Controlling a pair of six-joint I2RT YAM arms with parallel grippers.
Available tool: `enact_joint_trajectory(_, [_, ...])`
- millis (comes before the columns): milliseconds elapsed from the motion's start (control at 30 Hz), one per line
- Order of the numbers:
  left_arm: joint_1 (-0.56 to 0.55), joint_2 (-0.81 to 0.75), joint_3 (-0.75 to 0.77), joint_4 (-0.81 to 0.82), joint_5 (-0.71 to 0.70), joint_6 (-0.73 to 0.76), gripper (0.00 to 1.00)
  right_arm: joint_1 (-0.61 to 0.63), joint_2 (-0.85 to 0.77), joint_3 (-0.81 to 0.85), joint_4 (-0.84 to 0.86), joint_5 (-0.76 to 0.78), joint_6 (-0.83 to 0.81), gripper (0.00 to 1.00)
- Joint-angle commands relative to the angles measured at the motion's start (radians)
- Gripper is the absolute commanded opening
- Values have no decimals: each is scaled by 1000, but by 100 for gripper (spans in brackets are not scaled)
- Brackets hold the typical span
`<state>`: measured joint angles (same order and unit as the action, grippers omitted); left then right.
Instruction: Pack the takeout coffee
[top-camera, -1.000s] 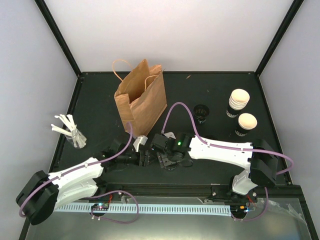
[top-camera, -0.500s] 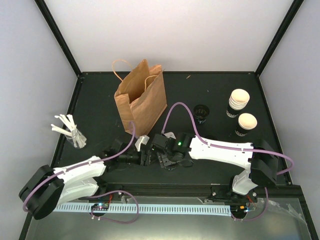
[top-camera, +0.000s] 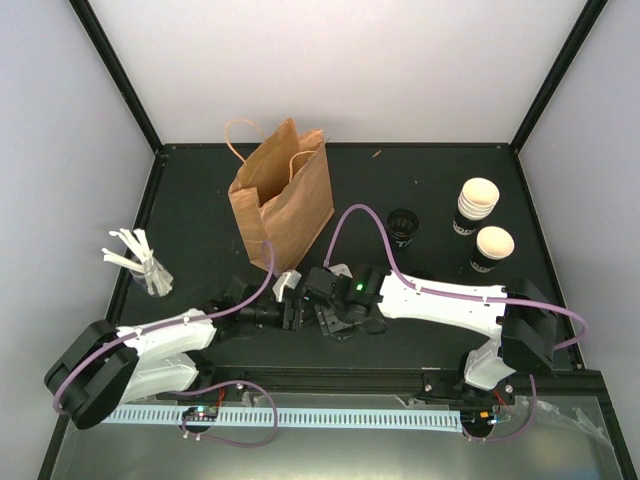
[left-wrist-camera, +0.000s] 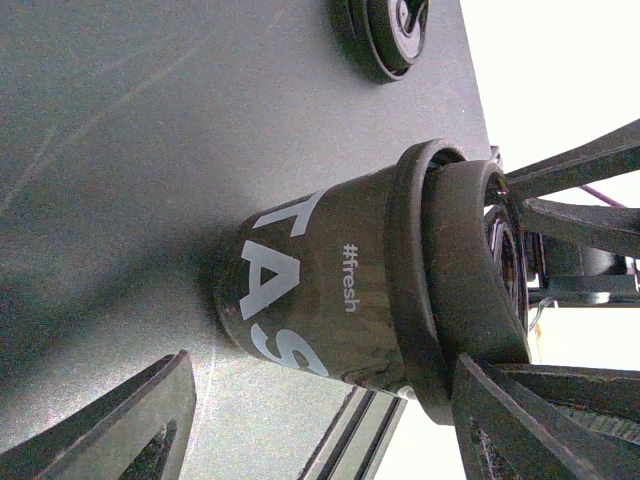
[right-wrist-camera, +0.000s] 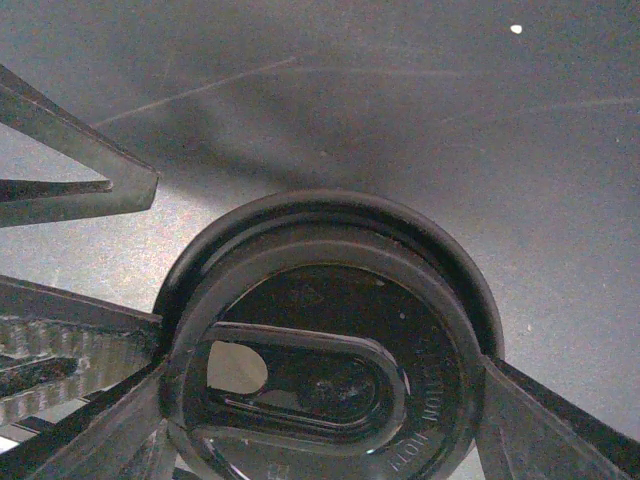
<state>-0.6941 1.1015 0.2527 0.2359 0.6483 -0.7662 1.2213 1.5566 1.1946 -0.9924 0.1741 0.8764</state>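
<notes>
At the near middle of the table (top-camera: 440, 170), between the two arm tips: where is the takeout coffee cup (left-wrist-camera: 320, 290), and what has hold of it? (JK)

Upright on the table top, lid (right-wrist-camera: 330, 300) on. From above, the right gripper (right-wrist-camera: 325, 372) has its jaws spread wide, one finger against each side of the lid's rim, so it is clasped on the lid. Judgement: seating the lid, or steadying the cup by it. (RL)

And the left gripper (left-wrist-camera: 322, 362)? (JK)

Jaws wide apart, nothing between them. The cup stands just ahead of its fingertips, white print toward its camera. Probably lined up to take the cup wall once the lid is sure. One finger looks close to the lid's edge; contact uncertain. (RL)

Why work so near the front? (JK)

Both arms reach that spot together. The paper bag (top-camera: 285, 195) stands upright just behind, handles up, so I judge a short carry. Cup not yet in it. (RL)

Surface, room? (JK)

Matt black top, faint scratches, a few pale specks. White walls (top-camera: 350, 60), black corner posts (top-camera: 115, 75). Right rear: nested cup stack (top-camera: 478, 205), a lone open cup (top-camera: 494, 250) just in front, a small stack of black lids to their left. Left edge: white stirrers (top-camera: 128, 245) in a small clear holder (top-camera: 157, 278). (RL)
</notes>
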Motion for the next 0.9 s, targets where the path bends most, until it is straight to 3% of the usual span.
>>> enact_joint_trajectory(0, [-11, 33, 17, 12, -5, -7, 72, -3, 34, -26, 33, -24, -4, 77])
enact_joint_trajectory(200, [-17, 45, 35, -52, -35, 4, 69, -4, 42, -37, 35, -30, -11, 77])
enact_joint_trajectory(500, [-36, 15, 95, -313, -156, 32, 65, -2, 56, -58, 38, -35, -17, 77])
enact_joint_trajectory(867, [-85, 35, 146, -461, -260, 8, 65, 2, 87, -94, 56, -35, -18, 77])
